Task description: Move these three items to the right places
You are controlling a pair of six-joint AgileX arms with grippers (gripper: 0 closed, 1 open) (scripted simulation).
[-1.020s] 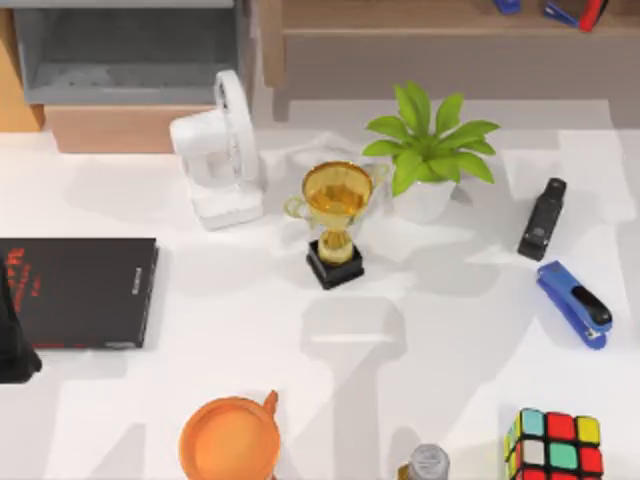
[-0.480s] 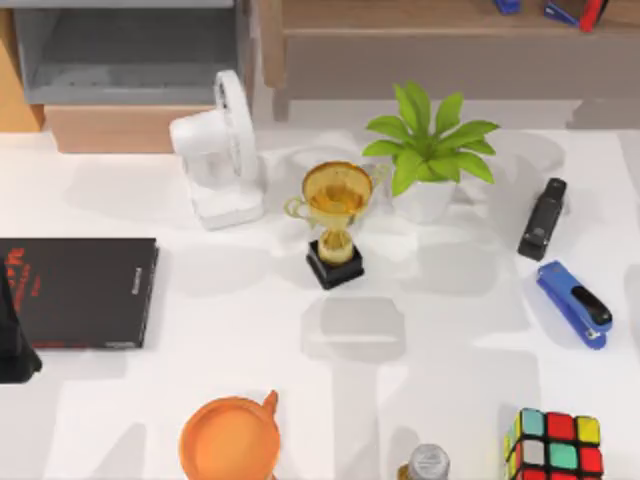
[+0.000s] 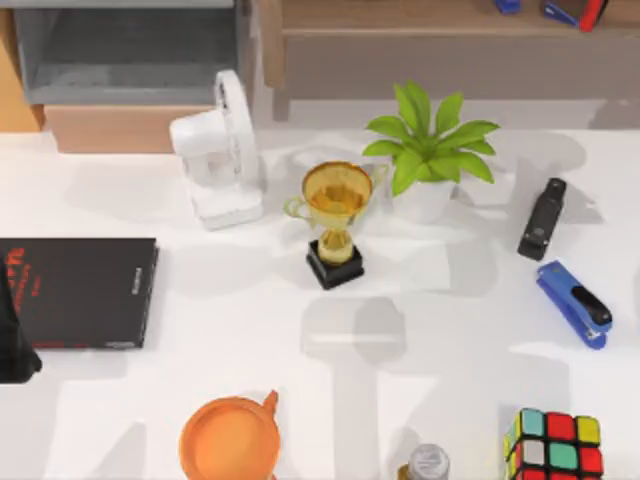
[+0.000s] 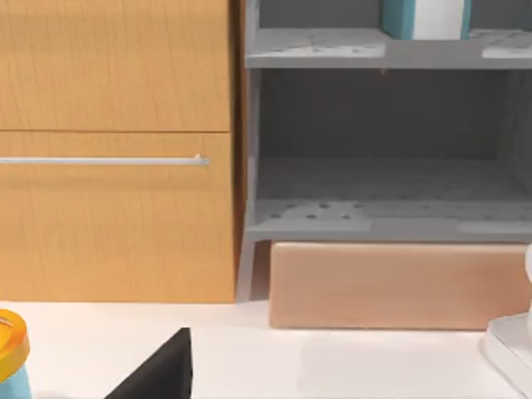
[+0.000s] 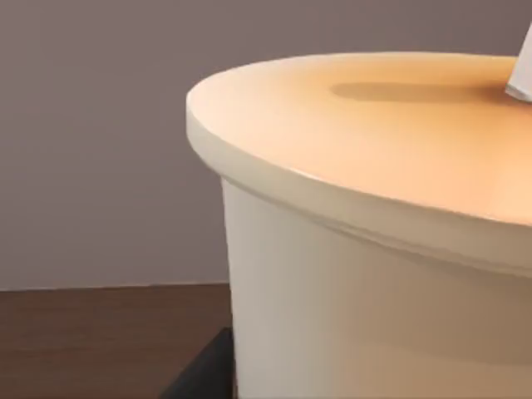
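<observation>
Frankly, no telling from these views whether either grip is released or clenched. Nothing seen held. Left arm (image 3: 12,335) just a dark shape at the table's left edge, overlapping the near corner of the black book (image 3: 80,292). Left wrist view aimed at the wooden cabinet (image 4: 116,150) and the grey shelf (image 4: 382,220) beside it. Right arm somewhere off the table, judging by its wrist view: a cream tub (image 5: 374,274) seen very close, dark floor beneath.

On progress: teal book (image 4: 424,17) standing on the upper level of the grey shelf, so probably one item already put away. Cube (image 3: 553,445) on the table at the front right corner, well apart from both shelves, so likely not yet moved. Third item hard to name. Candidates lying about: black stapler (image 3: 542,218) and blue stapler (image 3: 575,303) near the right edge, orange bowl (image 3: 230,438) at the front, trophy (image 3: 335,222) in the middle beside the plant (image 3: 428,150), fan (image 3: 218,150) at the back left.

Roughly a third done, then, as a guess, with the cube and one more thing left to place.
</observation>
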